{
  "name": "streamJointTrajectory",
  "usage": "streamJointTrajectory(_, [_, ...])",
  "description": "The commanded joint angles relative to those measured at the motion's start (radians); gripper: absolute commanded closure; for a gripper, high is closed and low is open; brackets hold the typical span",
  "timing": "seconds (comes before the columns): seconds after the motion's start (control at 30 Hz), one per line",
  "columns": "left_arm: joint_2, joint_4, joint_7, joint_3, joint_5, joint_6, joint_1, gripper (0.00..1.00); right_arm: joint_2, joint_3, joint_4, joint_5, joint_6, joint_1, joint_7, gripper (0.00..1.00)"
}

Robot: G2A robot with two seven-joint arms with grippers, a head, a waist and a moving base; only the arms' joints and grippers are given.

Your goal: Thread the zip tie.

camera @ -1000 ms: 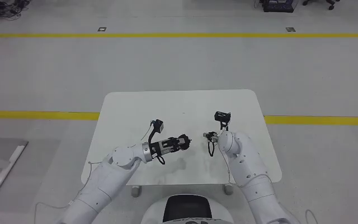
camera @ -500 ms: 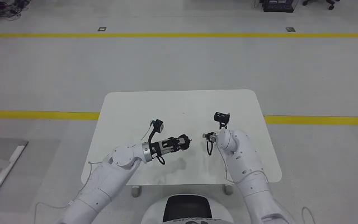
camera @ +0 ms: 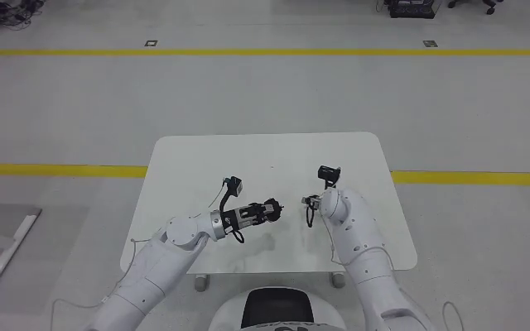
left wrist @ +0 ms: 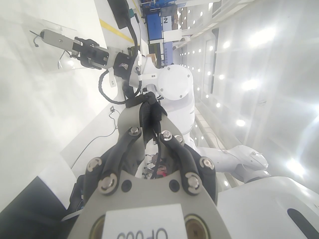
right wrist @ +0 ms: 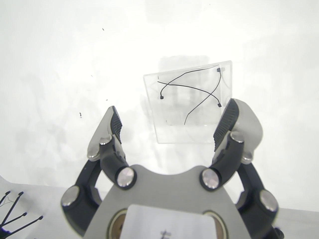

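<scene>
While the right gripper (right wrist: 172, 106) hangs with jaws apart above the clear square tray (right wrist: 174, 135) of thin black zip ties (right wrist: 161, 97), pickup is pending: it must lower and pinch one tie. The left gripper (left wrist: 147, 118) seems closed.

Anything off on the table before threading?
Minor only: the three zip ties in the clear tray lie crossed over one another, and a few small black bits are scattered on the white table beside it. No visible damage.
</scene>
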State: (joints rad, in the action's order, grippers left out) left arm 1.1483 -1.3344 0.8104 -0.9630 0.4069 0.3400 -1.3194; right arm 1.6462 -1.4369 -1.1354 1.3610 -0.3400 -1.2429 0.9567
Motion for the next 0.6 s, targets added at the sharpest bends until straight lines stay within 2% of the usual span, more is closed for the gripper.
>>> streamJointTrajectory(0.0, [0.0, 0.0, 0.0, 0.0, 0.0, 0.0, 0.0, 1.0, 0.005, -0.002, 0.009, 0.005, 0.0, 0.005, -0.005, 0.14])
streamJointTrajectory(0.17, [0.0, 0.0, 0.0, 0.0, 0.0, 0.0, 0.0, 1.0, 0.012, 0.0, -0.015, -0.009, 0.0, -0.007, -0.036, 0.42])
streamJointTrajectory(0.37, [0.0, 0.0, 0.0, 0.0, 0.0, 0.0, 0.0, 1.0, 0.001, -0.01, -0.134, -0.013, 0.028, -0.076, -0.045, 0.4])
streamJointTrajectory(0.5, [0.0, 0.0, 0.0, 0.0, 0.0, 0.0, 0.0, 1.0, -0.012, -0.025, -0.204, 0.007, 0.083, -0.115, -0.022, 0.38])
streamJointTrajectory(0.53, [0.0, 0.0, 0.0, 0.0, 0.0, 0.0, 0.0, 1.0, -0.015, -0.027, -0.214, 0.013, 0.1, -0.12, -0.012, 0.39])
streamJointTrajectory(0.57, [0.0, 0.0, 0.0, 0.0, 0.0, 0.0, 0.0, 1.0, -0.018, -0.03, -0.223, 0.013, 0.121, -0.124, -0.003, 0.45])
